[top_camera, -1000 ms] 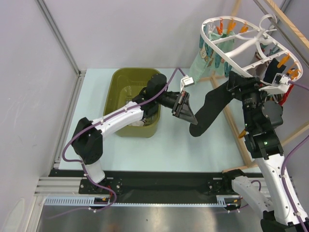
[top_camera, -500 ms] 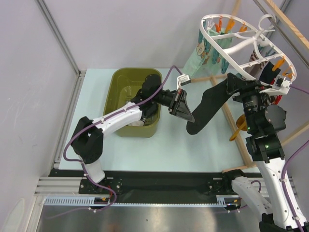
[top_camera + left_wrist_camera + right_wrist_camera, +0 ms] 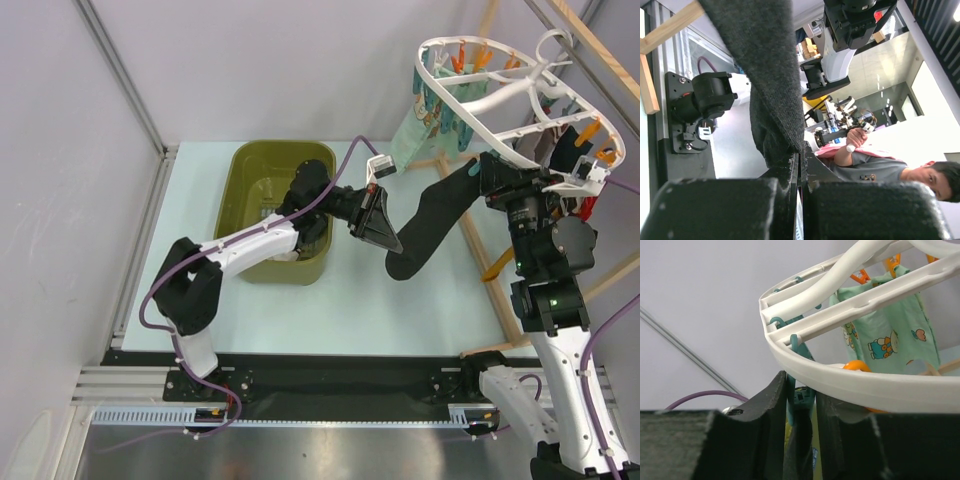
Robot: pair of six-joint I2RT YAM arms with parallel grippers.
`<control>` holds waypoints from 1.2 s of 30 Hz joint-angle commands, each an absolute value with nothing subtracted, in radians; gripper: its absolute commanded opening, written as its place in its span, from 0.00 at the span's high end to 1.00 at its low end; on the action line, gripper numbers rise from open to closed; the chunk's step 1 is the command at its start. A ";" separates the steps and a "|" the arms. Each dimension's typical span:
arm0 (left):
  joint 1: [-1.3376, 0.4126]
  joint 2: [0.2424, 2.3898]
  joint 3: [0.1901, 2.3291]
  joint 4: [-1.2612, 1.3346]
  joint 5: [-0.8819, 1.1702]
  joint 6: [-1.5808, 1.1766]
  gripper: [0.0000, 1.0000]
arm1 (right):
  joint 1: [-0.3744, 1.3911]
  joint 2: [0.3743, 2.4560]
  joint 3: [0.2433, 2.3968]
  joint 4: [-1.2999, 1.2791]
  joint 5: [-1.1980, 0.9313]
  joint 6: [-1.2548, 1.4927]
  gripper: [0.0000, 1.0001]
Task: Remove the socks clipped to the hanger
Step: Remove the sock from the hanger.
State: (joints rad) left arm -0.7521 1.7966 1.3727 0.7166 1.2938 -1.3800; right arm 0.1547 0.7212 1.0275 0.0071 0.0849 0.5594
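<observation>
Right gripper (image 3: 801, 390) tighter around plastic peg (image 3: 800, 417)

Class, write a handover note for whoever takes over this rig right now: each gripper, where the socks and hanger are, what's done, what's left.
Left gripper: shut on the lower end of the black sock, which stretches up to the hanger.
Right gripper: pinching the teal peg that holds that sock under the rim.
Mint bear-print sock is clipped at the hanger's back; more socks at its right end.
Done: nothing visibly freed; the arm hides much of the green tub.
Left: unclip the black sock, then the rest.
</observation>
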 commanded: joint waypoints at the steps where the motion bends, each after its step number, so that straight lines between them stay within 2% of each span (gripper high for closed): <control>1: -0.744 1.795 1.371 0.827 1.312 -1.437 1.00 | 0.144 0.703 1.032 0.060 0.064 0.566 0.78; 8: -0.744 1.801 1.370 0.827 1.310 -1.436 1.00 | 0.140 0.709 1.048 0.046 0.048 0.572 1.00; 13: -0.744 1.806 1.367 0.825 1.305 -1.433 1.00 | 0.138 0.712 1.049 0.038 0.051 0.577 1.00; 14: -0.744 1.807 1.368 0.825 1.305 -1.433 1.00 | 0.138 0.713 1.052 0.037 0.054 0.580 0.83; 16: -0.744 1.810 1.371 0.824 1.305 -1.433 1.00 | 0.138 0.715 1.052 0.038 0.057 0.586 0.67; 17: -0.744 1.809 1.373 0.822 1.304 -1.433 1.00 | 0.138 0.718 1.054 0.038 0.058 0.587 0.54; 22: -0.746 1.813 1.376 0.819 1.299 -1.431 1.00 | 0.137 0.716 1.051 0.043 0.087 0.603 0.49; 28: -0.747 1.818 1.373 0.819 1.296 -1.431 1.00 | 0.137 0.710 1.040 0.078 0.098 0.621 0.55; 34: -0.747 1.815 1.377 0.813 1.295 -1.425 1.00 | 0.137 0.712 1.046 0.069 0.101 0.629 0.98; 36: -0.747 1.818 1.377 0.807 1.293 -1.424 1.00 | 0.137 0.710 1.048 0.067 0.098 0.629 1.00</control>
